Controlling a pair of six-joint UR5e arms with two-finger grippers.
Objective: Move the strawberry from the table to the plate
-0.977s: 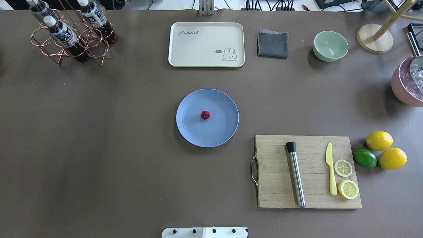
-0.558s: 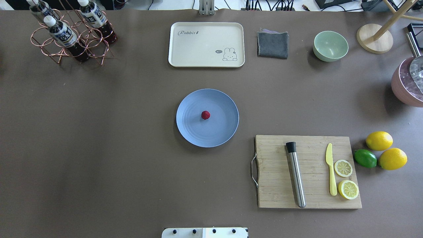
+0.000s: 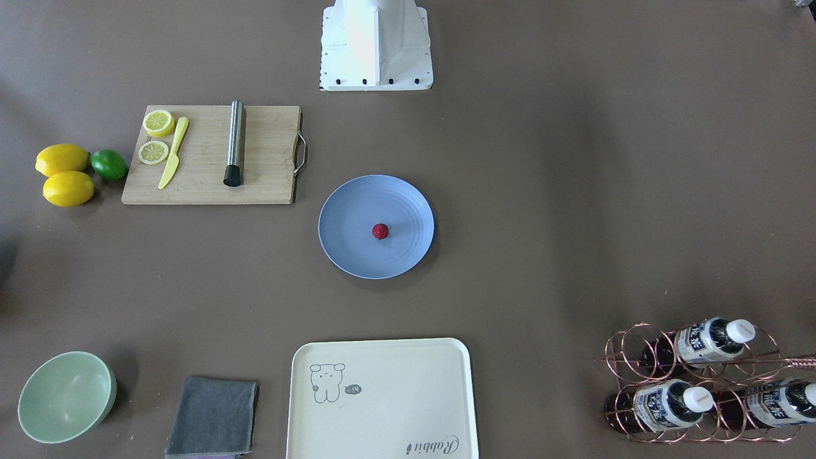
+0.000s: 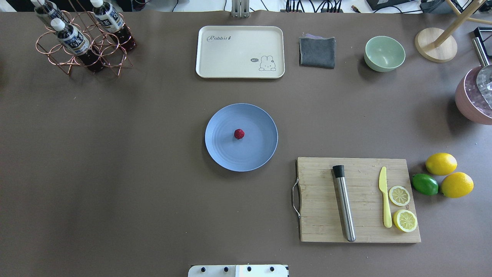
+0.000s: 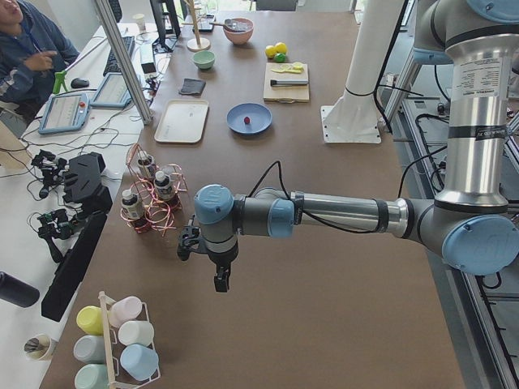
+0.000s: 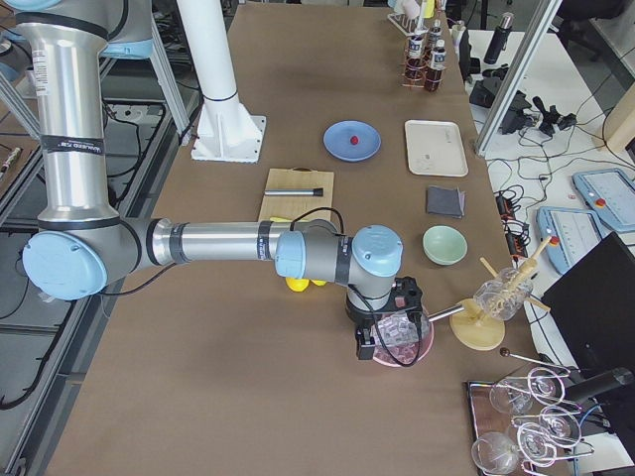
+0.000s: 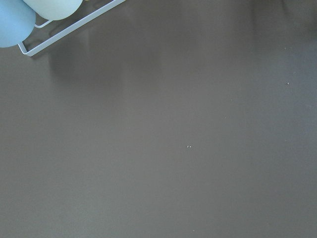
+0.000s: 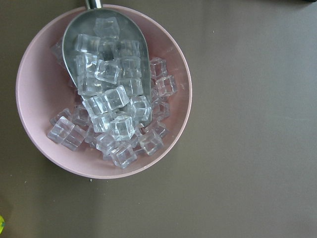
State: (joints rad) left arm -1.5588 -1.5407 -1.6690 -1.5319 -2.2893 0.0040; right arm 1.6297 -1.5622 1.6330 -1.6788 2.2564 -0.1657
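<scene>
You will find the strawberry (image 4: 239, 134) resting near the centre of the blue plate (image 4: 253, 154), plate mid-table (image 4: 134, 154), both arms well apart from it, left gripper (image 5: 220, 280) above bare table, right gripper (image 6: 383, 337) above the pink ice bowl (image 8: 29, 64), finger spacing on either impossible to tell from these views.

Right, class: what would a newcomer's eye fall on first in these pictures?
The dark-red strawberry, alone at the centre of the pale-blue plate in the middle of the table. Next, the yellow lemons and green lime beside the cutting board, and the pink bowl of ice cubes below the right wrist camera.
</scene>
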